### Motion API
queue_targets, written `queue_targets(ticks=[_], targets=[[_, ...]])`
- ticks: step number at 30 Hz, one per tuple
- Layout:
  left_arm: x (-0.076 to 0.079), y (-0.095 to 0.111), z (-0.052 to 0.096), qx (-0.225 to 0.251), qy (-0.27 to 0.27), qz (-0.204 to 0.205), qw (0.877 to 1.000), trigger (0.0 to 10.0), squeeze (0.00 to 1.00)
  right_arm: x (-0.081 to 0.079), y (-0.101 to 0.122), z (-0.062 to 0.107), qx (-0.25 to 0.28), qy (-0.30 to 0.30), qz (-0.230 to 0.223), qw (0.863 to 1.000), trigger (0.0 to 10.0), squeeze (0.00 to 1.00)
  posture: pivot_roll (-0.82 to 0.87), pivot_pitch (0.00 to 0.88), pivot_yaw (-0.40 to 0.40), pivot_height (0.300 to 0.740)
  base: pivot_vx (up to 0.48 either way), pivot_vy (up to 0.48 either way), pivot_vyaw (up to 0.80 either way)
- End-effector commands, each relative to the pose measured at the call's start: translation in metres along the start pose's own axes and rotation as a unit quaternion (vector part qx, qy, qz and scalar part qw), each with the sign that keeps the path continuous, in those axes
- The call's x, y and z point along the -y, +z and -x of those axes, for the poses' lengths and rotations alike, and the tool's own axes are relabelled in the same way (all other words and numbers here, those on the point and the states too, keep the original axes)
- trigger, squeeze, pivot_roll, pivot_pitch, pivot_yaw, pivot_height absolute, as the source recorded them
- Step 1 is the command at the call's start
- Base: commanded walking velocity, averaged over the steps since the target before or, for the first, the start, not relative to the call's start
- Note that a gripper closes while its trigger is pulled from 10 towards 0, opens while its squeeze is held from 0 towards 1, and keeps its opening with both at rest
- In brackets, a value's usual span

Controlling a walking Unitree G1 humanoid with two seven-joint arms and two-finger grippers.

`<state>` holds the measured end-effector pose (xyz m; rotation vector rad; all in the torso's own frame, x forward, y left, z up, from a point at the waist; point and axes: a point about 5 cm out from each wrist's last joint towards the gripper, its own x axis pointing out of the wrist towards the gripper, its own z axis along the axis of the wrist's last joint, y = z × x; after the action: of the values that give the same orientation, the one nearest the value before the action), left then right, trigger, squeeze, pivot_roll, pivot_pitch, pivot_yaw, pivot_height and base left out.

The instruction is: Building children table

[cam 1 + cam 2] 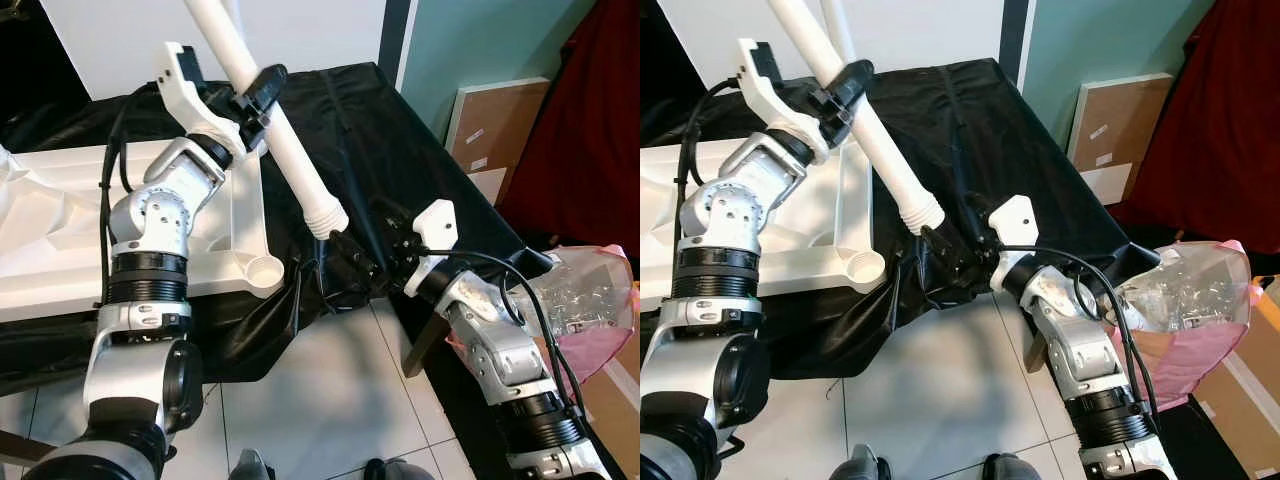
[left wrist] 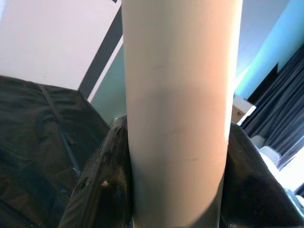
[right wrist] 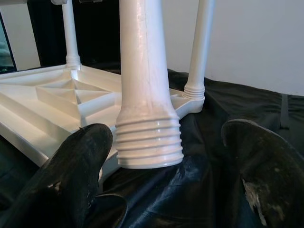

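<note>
**Third leg in hand, socket waiting**

Your right gripper (image 1: 352, 262), fingers spread and empty, hovers centre frame just under the threaded tip of the white leg (image 1: 290, 140). Left gripper (image 1: 258, 98), upper left, clamps that leg mid-shaft. The upturned tabletop (image 1: 60, 215) already carries two legs (right wrist view); its near corner socket (image 1: 262, 270) stands unfilled.

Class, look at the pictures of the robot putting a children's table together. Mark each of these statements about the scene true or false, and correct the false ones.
1. The left gripper is shut on the white table leg. True.
2. The right gripper grips the leg's threaded end. False: its fingers stand open on either side.
3. The upturned white tabletop lies on a black sheet. True.
4. No legs are fitted yet. False: two fitted legs already stand in the tabletop.
</note>
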<state>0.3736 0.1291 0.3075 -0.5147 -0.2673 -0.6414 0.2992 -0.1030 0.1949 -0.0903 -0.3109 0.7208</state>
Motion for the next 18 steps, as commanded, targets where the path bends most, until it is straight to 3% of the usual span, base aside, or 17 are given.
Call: queue_targets(ticks=[1, 5, 12, 18], targets=[[0.013, 0.0, -0.001, 0.007, -0.061, -0.029, 0.998, 10.0, 0.0, -0.002, 0.0, -0.003, -0.007, 0.005, -0.002, 1.0, 10.0, 0.0, -0.05, 0.057, 0.0, 0.74, 0.0, 0.0, 0.0], [0.018, -0.003, -0.002, 0.007, -0.064, -0.053, 0.996, 10.0, 0.0, -0.003, 0.001, -0.005, -0.013, 0.006, 0.002, 1.0, 10.0, 0.0, -0.05, 0.057, 0.0, 0.74, 0.0, 0.0, 0.0], [0.053, -0.031, -0.004, -0.018, -0.101, -0.157, 0.982, 10.0, 0.0, -0.008, -0.001, -0.023, -0.039, 0.01, 0.006, 0.999, 10.0, 0.0, -0.04, 0.069, -0.007, 0.74, 0.0, 0.0, 0.0], [0.071, -0.043, -0.005, -0.02, -0.121, -0.179, 0.976, 10.0, 0.0, -0.006, -0.005, -0.034, -0.059, -0.011, 0.009, 0.998, 10.0, 0.0, -0.04, 0.072, -0.007, 0.74, 0.0, 0.0, 0.0]])
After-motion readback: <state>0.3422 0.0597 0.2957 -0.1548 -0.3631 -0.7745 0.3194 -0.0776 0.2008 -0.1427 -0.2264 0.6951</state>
